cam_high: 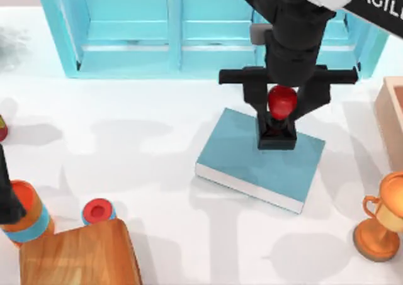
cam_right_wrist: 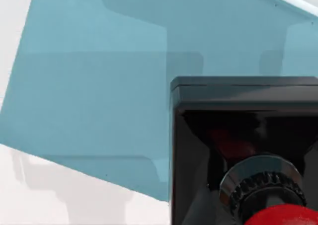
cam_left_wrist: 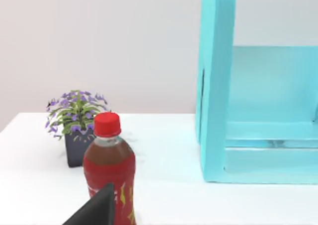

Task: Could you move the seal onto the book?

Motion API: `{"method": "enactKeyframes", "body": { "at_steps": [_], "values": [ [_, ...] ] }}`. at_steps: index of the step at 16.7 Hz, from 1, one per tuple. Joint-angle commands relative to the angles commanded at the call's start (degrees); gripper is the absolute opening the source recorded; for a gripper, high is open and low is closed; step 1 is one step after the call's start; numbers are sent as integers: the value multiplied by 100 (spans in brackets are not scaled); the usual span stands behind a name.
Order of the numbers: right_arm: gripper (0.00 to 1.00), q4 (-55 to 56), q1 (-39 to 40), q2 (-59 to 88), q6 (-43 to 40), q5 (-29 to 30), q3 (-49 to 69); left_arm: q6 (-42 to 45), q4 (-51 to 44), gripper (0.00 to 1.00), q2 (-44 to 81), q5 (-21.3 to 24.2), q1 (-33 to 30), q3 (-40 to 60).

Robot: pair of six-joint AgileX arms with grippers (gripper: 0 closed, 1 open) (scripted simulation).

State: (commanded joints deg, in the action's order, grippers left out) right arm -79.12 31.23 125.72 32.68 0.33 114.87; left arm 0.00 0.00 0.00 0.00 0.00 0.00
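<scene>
The teal-blue book [cam_high: 252,156] lies flat right of the table's middle, and its cover [cam_right_wrist: 99,86] spreads wide in the right wrist view. The seal [cam_high: 278,118], a black square block with a glossy red knob, stands upright over the book's far right part. Its base [cam_right_wrist: 238,120] sits on or just above the cover. My right gripper [cam_high: 283,101] comes down from above, its two dark fingers [cam_high: 255,96] pressed to either side of the red knob. My left gripper [cam_high: 6,200] is parked at the left edge.
A teal shelf unit [cam_high: 170,27] runs along the back. At the front left stand a wooden board [cam_high: 79,253], an orange cylinder [cam_high: 28,216] and a small blue cylinder [cam_high: 98,211]. A trophy [cam_high: 381,219] stands front right. A cola bottle [cam_left_wrist: 108,170] and potted plant [cam_left_wrist: 74,120] are near the left arm.
</scene>
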Motion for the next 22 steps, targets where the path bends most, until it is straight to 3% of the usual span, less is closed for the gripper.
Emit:
{"method": "enactKeyframes", "body": {
  "at_steps": [12,22],
  "values": [
    [0,-42,138,126,138,2,182,0,0,100,0,0,0,0],
    [75,-42,138,126,138,2,182,0,0,100,0,0,0,0]
  ]
}}
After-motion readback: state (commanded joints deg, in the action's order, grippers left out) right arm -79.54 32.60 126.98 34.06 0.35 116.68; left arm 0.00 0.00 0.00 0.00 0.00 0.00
